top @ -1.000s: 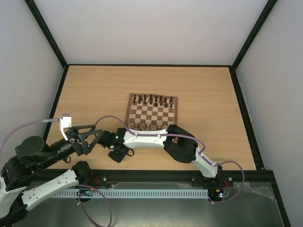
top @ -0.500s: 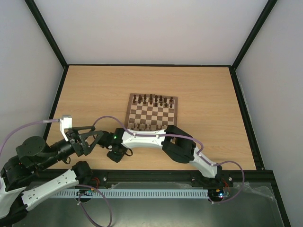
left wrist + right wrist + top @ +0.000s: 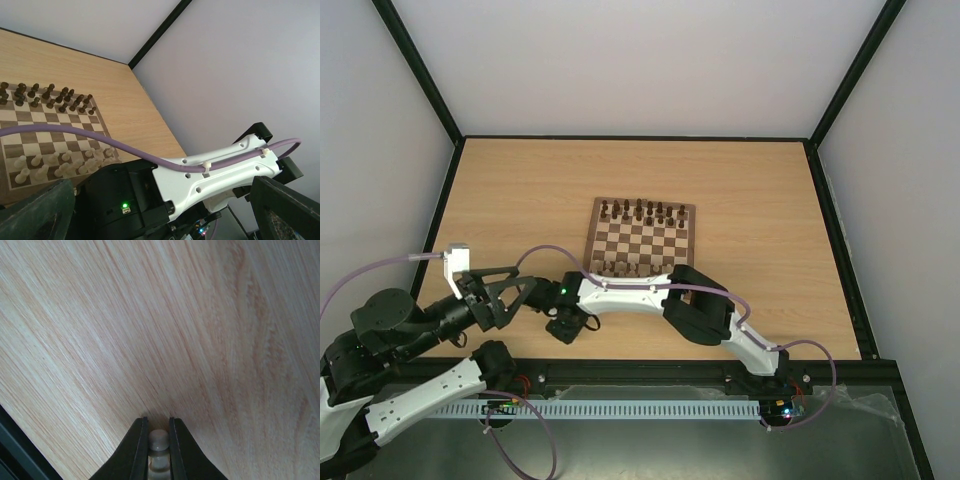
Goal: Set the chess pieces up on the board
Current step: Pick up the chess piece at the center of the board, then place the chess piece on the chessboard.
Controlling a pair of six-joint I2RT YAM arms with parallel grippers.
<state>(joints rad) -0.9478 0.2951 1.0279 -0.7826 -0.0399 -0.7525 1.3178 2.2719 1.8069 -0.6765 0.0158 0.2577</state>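
Note:
The board point(image 3: 642, 243) lies mid-table, with dark pieces point(image 3: 645, 210) along its far rows and pale chess pieces point(image 3: 630, 267) along its near edge. From the left wrist the board point(image 3: 50, 135) and its pale pieces point(image 3: 65, 162) also show. My right gripper point(image 3: 566, 326) reaches left of the board, low over the bare table. Seen from its wrist, the right gripper point(image 3: 159, 426) is shut on a pale chess piece point(image 3: 159, 440), whose rounded head shows between the fingertips. My left gripper point(image 3: 520, 292) stands wide open and empty, just left of the right wrist.
The right arm's white link point(image 3: 215, 175) and purple cable point(image 3: 100, 137) cross right in front of my left gripper. A black frame point(image 3: 640, 368) bounds the table's near edge, and grey walls close in the sides and back.
My right gripper has closed onto the pale piece. The left arm has drifted slightly left; its jaws stayed open.

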